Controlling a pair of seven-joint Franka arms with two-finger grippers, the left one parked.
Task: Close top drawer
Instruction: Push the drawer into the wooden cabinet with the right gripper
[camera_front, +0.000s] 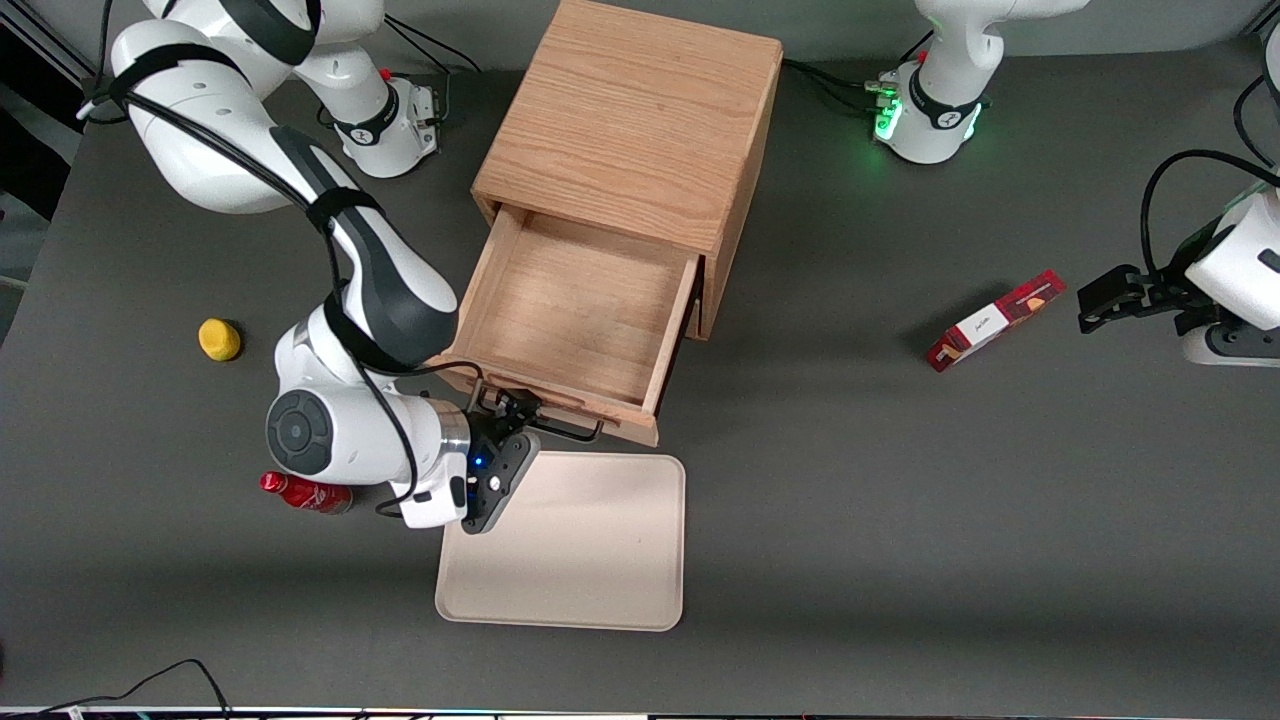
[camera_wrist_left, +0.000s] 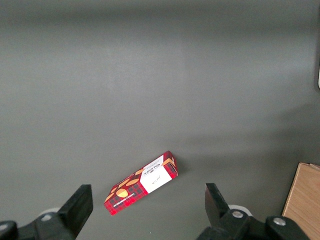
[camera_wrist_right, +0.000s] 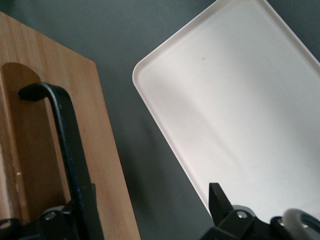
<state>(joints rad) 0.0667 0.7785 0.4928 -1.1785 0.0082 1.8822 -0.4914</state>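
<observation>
Front view: top drawer (camera_front: 575, 310) pulled well out of the cabinet (camera_front: 640, 130), empty. Gripper (camera_front: 512, 412) at the wire handle (camera_front: 570, 432), just above the tray (camera_front: 570, 545).

Right wrist view: fingers (camera_wrist_right: 220, 200) spread, handle (camera_wrist_right: 70, 150) between them, nothing clamped. Judgement: rigid, light wood box; push the flat front beside the handle.

Left wrist view: a red box (camera_wrist_left: 141, 182) and a corner of the cabinet.

— What does the top drawer (camera_front: 580, 310) look like?
— A shallow light oak box with a flat wood front and a thin black wire handle (camera_front: 560, 425).
— And its state?
— Pulled well out of the cabinet (camera_front: 630, 120), its bare inside showing from above.
— How does it lie?
— Level, and turned a little, so its front faces about six to seven o'clock in the front view, toward that camera.
</observation>
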